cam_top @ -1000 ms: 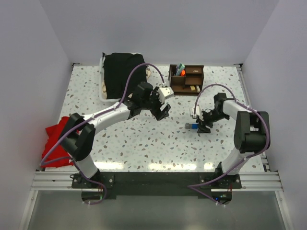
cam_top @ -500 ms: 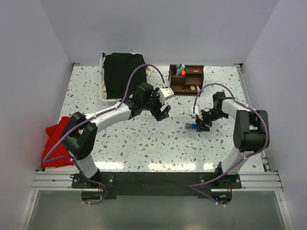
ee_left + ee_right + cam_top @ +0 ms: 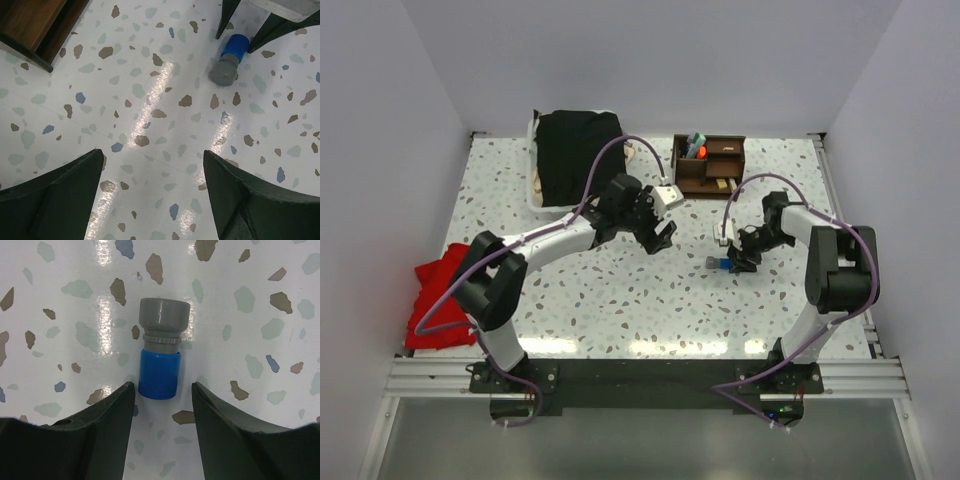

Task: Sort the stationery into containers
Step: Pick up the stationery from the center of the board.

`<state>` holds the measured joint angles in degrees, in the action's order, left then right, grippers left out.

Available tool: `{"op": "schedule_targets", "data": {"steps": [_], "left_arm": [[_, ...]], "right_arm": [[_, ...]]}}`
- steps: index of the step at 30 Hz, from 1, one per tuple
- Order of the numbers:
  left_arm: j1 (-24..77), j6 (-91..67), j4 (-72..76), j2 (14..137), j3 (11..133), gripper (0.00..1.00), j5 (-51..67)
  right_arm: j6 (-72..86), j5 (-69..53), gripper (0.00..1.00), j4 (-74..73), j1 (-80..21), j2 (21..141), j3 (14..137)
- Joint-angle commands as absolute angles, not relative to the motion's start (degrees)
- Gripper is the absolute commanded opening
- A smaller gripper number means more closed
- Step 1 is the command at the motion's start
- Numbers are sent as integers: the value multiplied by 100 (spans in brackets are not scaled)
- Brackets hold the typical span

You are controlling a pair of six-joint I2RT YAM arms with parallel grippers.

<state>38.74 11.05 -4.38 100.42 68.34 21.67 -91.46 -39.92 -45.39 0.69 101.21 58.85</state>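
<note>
The left arm stretches forward and to the right, and the left hand (image 3: 660, 236) has its fingers spread wide. The right arm is folded inward; the right hand (image 3: 734, 263) points down, low, fingers partly apart

Open tabletop (image 3: 620, 290) at centre, wooden organiser (image 3: 692, 185) blocking the back — sharpener (image 3: 161, 355) seemingly untouched inside right end effector (image 3: 162, 387)

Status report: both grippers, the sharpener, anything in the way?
Left gripper open, empty. Right gripper open, straddling sharpener at blue end, not yet gripped. Nothing blocking.
</note>
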Motion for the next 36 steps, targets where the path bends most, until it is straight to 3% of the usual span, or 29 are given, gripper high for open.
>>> {"op": "schedule_targets", "data": {"steps": [1, 9, 22, 32, 36], "left_arm": [[3858, 1002, -272, 10125, 6908, 86, 2302], [3867, 1063, -378, 10538, 7207, 85, 2697], [3823, 1204, -861, 11109, 7822, 83, 3902], [3525, 1222, -484, 11083, 7725, 82, 4113], [3349, 1248, -326, 11144, 7717, 83, 4201]], "right_arm": [[-9395, -4087, 52, -4509, 44, 10213, 6134], [-9431, -4175, 32, -4772, -95, 10222, 6416], [-10177, -3262, 24, -5870, -167, 9510, 6925], [-10231, -1127, 16, -6187, -588, 8781, 7207], [-9722, 147, 7, -5986, -984, 8727, 7084]]}}
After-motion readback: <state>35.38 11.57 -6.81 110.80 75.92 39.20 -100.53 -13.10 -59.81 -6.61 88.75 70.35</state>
